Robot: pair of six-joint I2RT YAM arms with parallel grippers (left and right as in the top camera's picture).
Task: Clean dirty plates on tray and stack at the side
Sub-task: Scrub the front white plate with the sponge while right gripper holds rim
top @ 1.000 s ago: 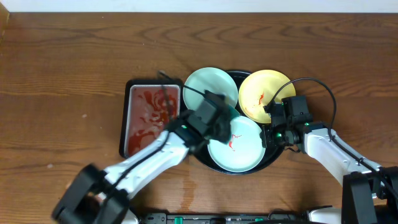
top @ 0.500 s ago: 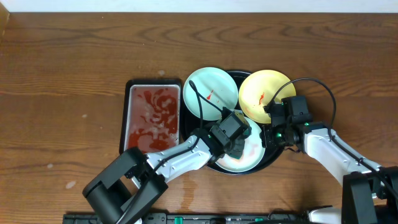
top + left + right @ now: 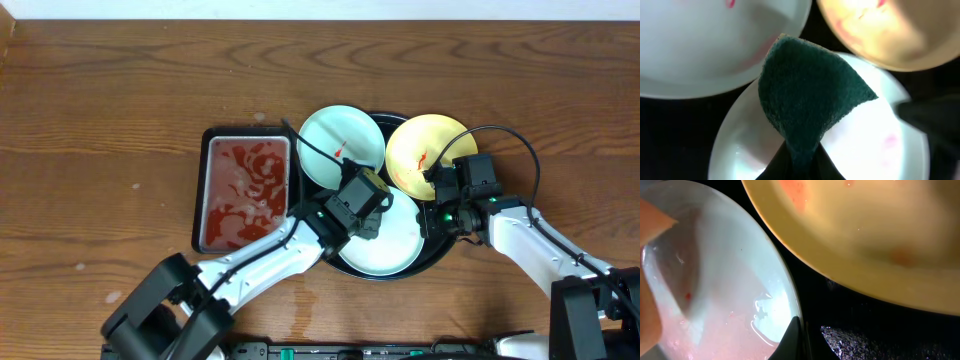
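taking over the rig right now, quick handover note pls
Left gripper: shut on the dark green scouring sponge, which is on the near pale aqua round plate.
Right gripper: at that plate's rim, beside the yellow round plate; its grip cannot be told.
All three plates sit in the large round glossy black tray.
Done: near plate mostly wiped, faint pink traces.
Left: red smears on the far pale aqua round plate and the yellow one; nothing stacked at the side yet.

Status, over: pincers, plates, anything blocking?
Left pincer shut on green scouring pad, over near aqua plate. Right pincer at its rim, grip unclear. Far aqua plate and yellow plate smeared red. Nothing blocking.
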